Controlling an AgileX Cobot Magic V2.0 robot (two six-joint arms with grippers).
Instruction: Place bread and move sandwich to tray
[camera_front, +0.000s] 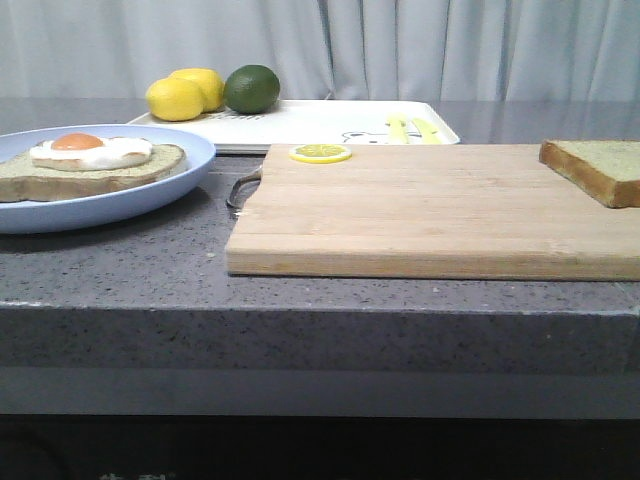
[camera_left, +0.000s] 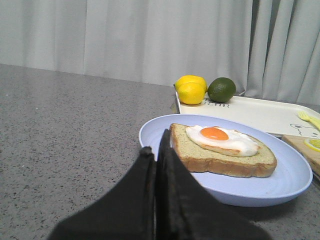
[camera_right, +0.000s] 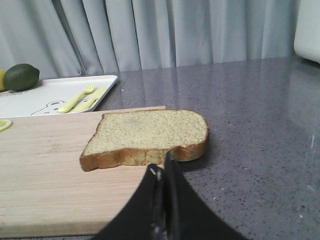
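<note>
The bread lies flat at the right end of the wooden cutting board, partly overhanging its edge. My right gripper is shut and empty, just short of the slice's near crust. The sandwich, one slice topped with a fried egg, rests on a light-blue plate at the left. Beside that plate's rim sits my left gripper, shut with nothing in it. The white tray lies behind the board. Neither gripper shows in the front view.
Two lemons and an avocado stand at the tray's far left corner. A yellow fork and knife lie on the tray. A lemon slice sits on the board's back edge. A metal handle sticks out of the board's left end.
</note>
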